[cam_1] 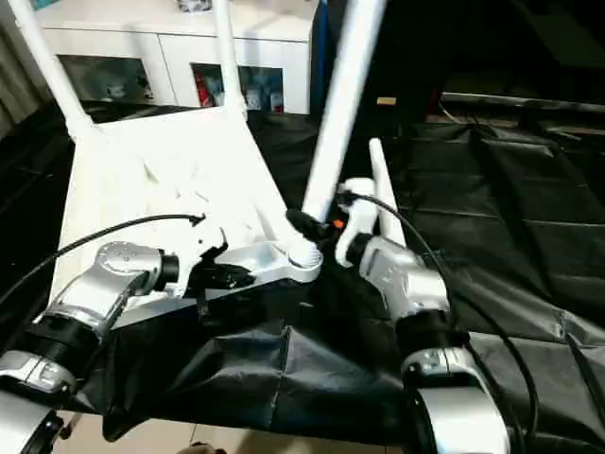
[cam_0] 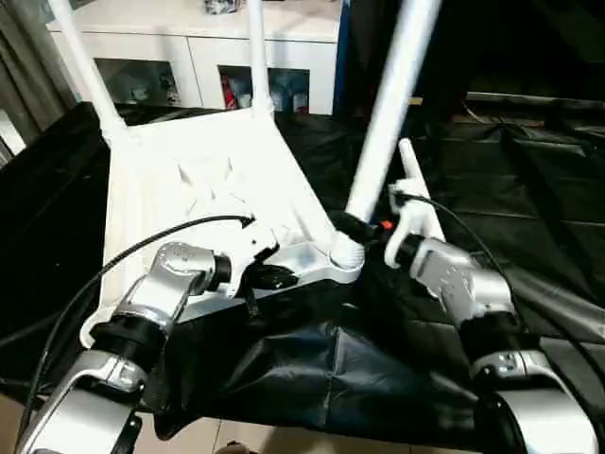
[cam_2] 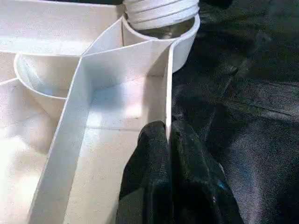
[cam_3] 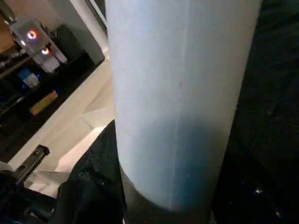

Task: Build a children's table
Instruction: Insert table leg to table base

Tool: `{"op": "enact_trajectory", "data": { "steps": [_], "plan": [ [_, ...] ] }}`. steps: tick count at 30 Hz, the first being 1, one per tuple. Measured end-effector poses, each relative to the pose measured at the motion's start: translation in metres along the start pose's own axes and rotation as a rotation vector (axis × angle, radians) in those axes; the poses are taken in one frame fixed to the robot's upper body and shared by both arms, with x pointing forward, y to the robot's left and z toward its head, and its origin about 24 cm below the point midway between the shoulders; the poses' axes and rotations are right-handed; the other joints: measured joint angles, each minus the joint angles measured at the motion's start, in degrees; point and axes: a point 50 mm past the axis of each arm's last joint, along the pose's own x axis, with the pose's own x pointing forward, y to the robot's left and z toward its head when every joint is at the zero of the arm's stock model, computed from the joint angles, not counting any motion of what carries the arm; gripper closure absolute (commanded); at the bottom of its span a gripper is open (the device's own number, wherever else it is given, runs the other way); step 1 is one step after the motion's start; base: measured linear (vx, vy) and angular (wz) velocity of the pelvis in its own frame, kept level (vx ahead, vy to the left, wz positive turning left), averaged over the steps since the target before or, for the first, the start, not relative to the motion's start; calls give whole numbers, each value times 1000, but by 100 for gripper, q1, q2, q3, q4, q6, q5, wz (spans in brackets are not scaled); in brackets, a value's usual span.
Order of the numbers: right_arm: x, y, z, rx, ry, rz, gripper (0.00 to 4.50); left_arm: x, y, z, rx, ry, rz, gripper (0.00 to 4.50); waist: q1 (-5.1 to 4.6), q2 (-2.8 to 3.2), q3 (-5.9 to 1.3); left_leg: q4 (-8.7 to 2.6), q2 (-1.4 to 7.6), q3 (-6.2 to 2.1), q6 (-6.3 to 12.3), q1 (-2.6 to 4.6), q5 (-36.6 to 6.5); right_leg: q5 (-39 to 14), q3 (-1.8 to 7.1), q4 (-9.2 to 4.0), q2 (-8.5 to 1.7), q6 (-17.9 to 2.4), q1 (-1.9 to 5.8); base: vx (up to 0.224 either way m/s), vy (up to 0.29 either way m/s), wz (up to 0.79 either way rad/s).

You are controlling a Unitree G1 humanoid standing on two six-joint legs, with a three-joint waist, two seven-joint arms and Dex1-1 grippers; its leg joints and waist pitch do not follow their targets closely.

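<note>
While the upturned children's table (cam_0: pixel 203 180) lies on crinkled black sheeting (cam_0: pixel 312 369), my left gripper (cam_2: pixel 169 140) pinches its thin ribbed rim and my right gripper (cam_0: pixel 364 230) clasps the smooth tapering leg (cam_0: pixel 383 123) (not yet seated in the near-right socket); a glass-door cabinet (cam_0: pixel 189 57) stands behind.

Four legs (cam_0: pixel 388 113); one tabletop (cam_0: pixel 208 180)

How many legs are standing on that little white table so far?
2, at the far corners; one is still being fitted in the near right corner, held by the right fingers. Another white leg lies beside the table.
</note>
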Motion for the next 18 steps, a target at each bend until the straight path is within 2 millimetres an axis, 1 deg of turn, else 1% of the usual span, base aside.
{"op": "enact_trajectory", "data": {
  "steps": [5,8,15,18],
  "plan": [
    [-9,0,-8,-24,-53,-1,259,3,-2,0,-6,-4,-7,450,36,23,-10,-28,1,0,0,22,0,0,-7,-39,-1,0,30,0,0,0],
    [-14,2,-13,-40,-81,-2,259,4,-2,-1,-10,-4,-8,450,37,45,-22,-48,1,1,0,37,0,0,-5,-56,-6,0,43,0,0,0],
    [-23,3,-20,-106,-126,-21,259,5,-2,-2,-10,-8,-8,450,50,57,-26,-68,-2,2,0,46,0,0,-6,-57,-9,0,44,0,0,0],
    [-23,6,-20,-147,-124,-22,259,5,-2,-2,-9,-9,-8,450,60,60,-26,-76,-2,3,0,47,0,0,-6,-62,-9,1,43,0,0,0]
  ]
}}
